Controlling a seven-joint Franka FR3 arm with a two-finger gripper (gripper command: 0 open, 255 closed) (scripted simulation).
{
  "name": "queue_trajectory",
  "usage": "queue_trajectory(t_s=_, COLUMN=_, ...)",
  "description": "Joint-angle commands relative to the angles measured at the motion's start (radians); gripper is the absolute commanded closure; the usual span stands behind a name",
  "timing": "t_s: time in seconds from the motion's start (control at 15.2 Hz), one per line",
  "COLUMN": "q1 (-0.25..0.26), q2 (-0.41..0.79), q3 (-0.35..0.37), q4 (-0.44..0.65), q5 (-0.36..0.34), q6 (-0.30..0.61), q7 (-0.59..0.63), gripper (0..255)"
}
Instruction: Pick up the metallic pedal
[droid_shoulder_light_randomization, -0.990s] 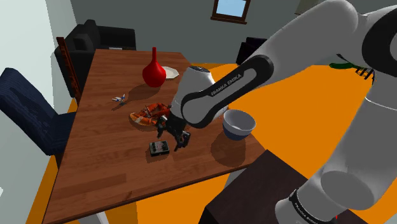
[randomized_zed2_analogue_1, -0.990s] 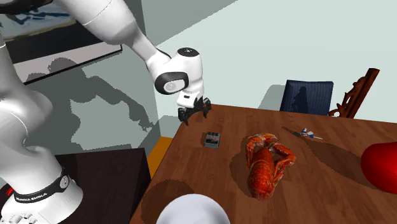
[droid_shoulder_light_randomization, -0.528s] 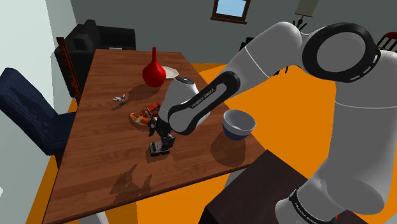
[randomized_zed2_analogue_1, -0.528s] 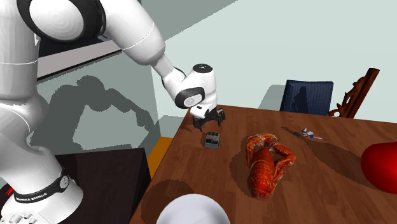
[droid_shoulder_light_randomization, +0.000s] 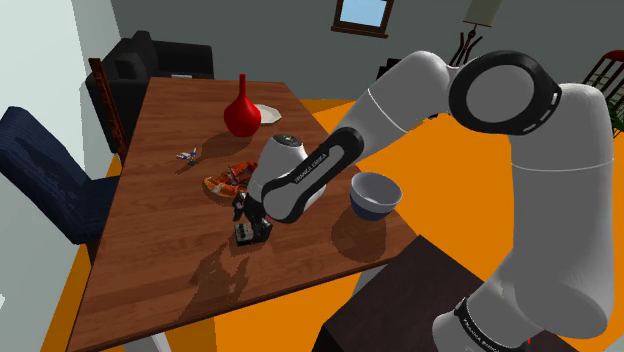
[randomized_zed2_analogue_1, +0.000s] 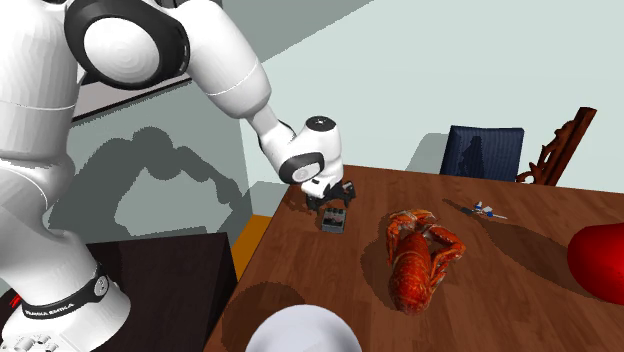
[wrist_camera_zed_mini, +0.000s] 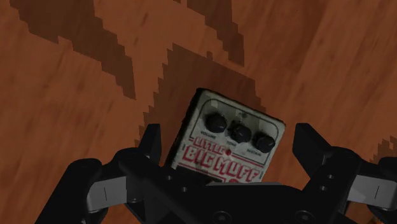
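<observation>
Now over target. Pedal (wrist_camera_zed_mini: 229, 133) lies flat on the table (droid_shoulder_light_randomization: 150, 260), near the edge toward the stand, apart from the lobster (randomized_zed2_analogue_1: 415, 262). Gripper (droid_shoulder_light_randomization: 249, 212) hangs just above it, fingers wide, 1 on each side of the case, neither touching. My read: grasp step, closing not begun. Case looks slightly turned against the fingers, so I'd square the wrist, descend straight, seat the pads low on the 2 sides below the 3 knobs, then close gently.
</observation>
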Motion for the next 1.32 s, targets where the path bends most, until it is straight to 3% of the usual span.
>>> queue_trajectory(t_s=0.0, q1=0.001, q2=0.004, q3=-0.001, q4=0.0, q5=-0.001, q6=0.004, q7=0.0, gripper=0)
queue_trajectory(t_s=0.07, q1=0.001, q2=0.004, q3=-0.001, q4=0.0, q5=-0.001, q6=0.004, q7=0.0, gripper=255)
queue_trajectory(t_s=0.66, q1=0.001, q2=0.004, q3=-0.001, q4=0.0, q5=-0.001, q6=0.004, q7=0.0, gripper=255)
queue_trajectory(t_s=1.25, q1=-0.028, q2=-0.101, q3=0.033, q4=-0.016, q5=0.026, q6=-0.083, q7=-0.004, gripper=255)
